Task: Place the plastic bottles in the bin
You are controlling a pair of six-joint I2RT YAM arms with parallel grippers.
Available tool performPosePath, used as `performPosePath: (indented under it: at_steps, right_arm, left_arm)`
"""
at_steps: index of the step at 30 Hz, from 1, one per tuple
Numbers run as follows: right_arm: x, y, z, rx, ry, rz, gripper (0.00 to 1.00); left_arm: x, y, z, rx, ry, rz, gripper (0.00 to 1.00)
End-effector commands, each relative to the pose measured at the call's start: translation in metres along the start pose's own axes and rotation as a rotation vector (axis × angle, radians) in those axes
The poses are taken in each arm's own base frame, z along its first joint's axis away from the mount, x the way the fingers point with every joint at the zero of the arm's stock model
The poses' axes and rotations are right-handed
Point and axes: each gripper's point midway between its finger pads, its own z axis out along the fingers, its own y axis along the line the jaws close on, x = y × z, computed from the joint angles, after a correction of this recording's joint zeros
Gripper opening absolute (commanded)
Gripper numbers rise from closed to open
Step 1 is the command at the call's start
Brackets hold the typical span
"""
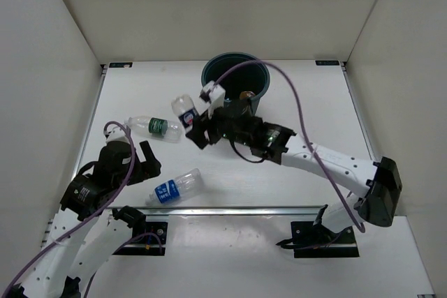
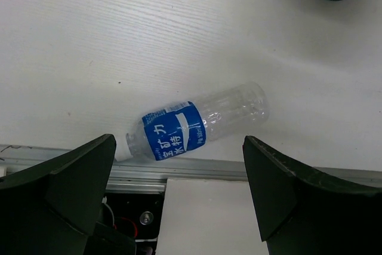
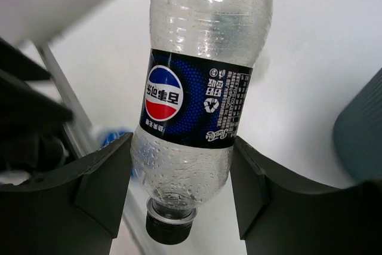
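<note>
Left wrist view: left fingers [image 2: 71, 183] are spread wide with nothing in them, and the blue-label bottle [image 2: 197, 123] lies on its side at the desk's [image 2: 89, 40] near edge. Further out, the green-label bottle [image 1: 155, 128] lies flat too. The right fingers [image 3: 101, 177] are pinching the dark-label bottle [image 3: 197, 100], close beside the bin [image 1: 236, 78] at the back.

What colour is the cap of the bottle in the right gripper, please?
Black cap on the dark-labelled bottle; clearest in right wrist view.

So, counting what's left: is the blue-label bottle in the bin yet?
Out: the blue-label bottle lies on its side on the table, well short of the bin.
</note>
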Motion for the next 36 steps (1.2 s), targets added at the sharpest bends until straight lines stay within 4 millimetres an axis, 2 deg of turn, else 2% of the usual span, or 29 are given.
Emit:
performPosePath:
  at_steps: [1, 3, 4, 7, 9, 10, 11, 12, 13, 14, 15, 16, 17, 19, 22, 25, 28, 30, 31, 33, 34, 36]
  right_arm:
    - [-0.093, -0.003, -0.025, -0.065, -0.236, -0.082, 0.12]
    - [-0.133, -0.031, -0.037, 0.003, -0.326, -0.102, 0.11]
    - [-0.139, -0.041, -0.037, 0.031, -0.335, -0.123, 0.11]
    - [-0.167, -0.1, -0.043, 0.152, -0.374, -0.125, 0.12]
    - [-0.16, -0.128, -0.03, 0.166, -0.33, -0.1, 0.15]
    - [-0.16, -0.146, -0.03, 0.184, -0.323, -0.071, 0.15]
    - [-0.149, -0.155, -0.022, 0.187, -0.293, -0.053, 0.18]
    - [-0.147, -0.172, -0.02, 0.212, -0.286, -0.032, 0.2]
    - [-0.142, -0.186, -0.017, 0.238, -0.275, -0.02, 0.24]
    - [-0.143, -0.192, -0.02, 0.25, -0.278, -0.022, 0.31]
    - [-0.142, -0.202, -0.019, 0.272, -0.271, -0.003, 0.41]
    - [-0.143, -0.212, -0.022, 0.282, -0.268, 0.005, 0.46]
    - [-0.14, -0.215, -0.022, 0.278, -0.252, 0.016, 0.62]
    - [-0.149, -0.217, -0.028, 0.257, -0.282, 0.03, 0.79]
    - [-0.157, -0.211, -0.037, 0.248, -0.304, -0.002, 0.9]
    - [-0.165, -0.203, -0.051, 0.259, -0.323, -0.025, 0.97]
    - [-0.162, -0.205, -0.069, 0.282, -0.327, -0.007, 1.0]
    - [-0.147, -0.22, -0.088, 0.334, -0.315, 0.041, 0.99]
    - [-0.146, -0.217, -0.099, 0.337, -0.326, 0.057, 0.99]
    - [-0.121, -0.232, -0.128, 0.403, -0.317, 0.119, 1.0]
    - [-0.108, -0.234, -0.132, 0.413, -0.297, 0.149, 0.99]
    - [-0.077, -0.251, -0.159, 0.478, -0.284, 0.223, 0.99]
  left_arm:
    - [-0.007, -0.01, 0.006, 0.039, -0.02, 0.028, 0.99]
    - [0.0, -0.016, 0.015, 0.064, 0.017, 0.043, 0.99]
    - [0.005, -0.017, 0.02, 0.068, 0.038, 0.063, 0.99]
    - [0.014, -0.023, 0.034, 0.099, 0.082, 0.072, 0.99]
    - [0.015, -0.024, 0.04, 0.097, 0.088, 0.086, 0.99]
    - [0.014, -0.025, 0.045, 0.096, 0.093, 0.094, 0.98]
    - [0.013, -0.026, 0.046, 0.1, 0.096, 0.107, 0.99]
    - [0.015, -0.029, 0.051, 0.113, 0.112, 0.116, 0.99]
    - [0.016, -0.036, 0.053, 0.149, 0.121, 0.139, 0.99]
    - [0.016, -0.039, 0.055, 0.163, 0.127, 0.156, 0.98]
    - [0.021, -0.046, 0.058, 0.202, 0.152, 0.172, 0.99]
    - [0.028, -0.055, 0.06, 0.25, 0.188, 0.21, 0.99]
    - [0.032, -0.059, 0.061, 0.273, 0.208, 0.243, 0.98]
    - [0.038, -0.065, 0.065, 0.293, 0.224, 0.273, 0.99]
    - [0.044, -0.065, 0.071, 0.314, 0.24, 0.307, 0.99]
    - [0.047, -0.065, 0.076, 0.32, 0.257, 0.321, 0.99]
    - [0.058, -0.058, 0.081, 0.278, 0.306, 0.375, 0.99]
    - [0.065, -0.059, 0.086, 0.272, 0.343, 0.394, 0.99]
    - [0.07, -0.056, 0.088, 0.261, 0.365, 0.395, 0.99]
    - [0.074, -0.059, 0.093, 0.256, 0.389, 0.4, 0.99]
    - [0.078, -0.06, 0.094, 0.259, 0.408, 0.413, 0.99]
    - [0.081, -0.059, 0.099, 0.227, 0.426, 0.417, 0.99]
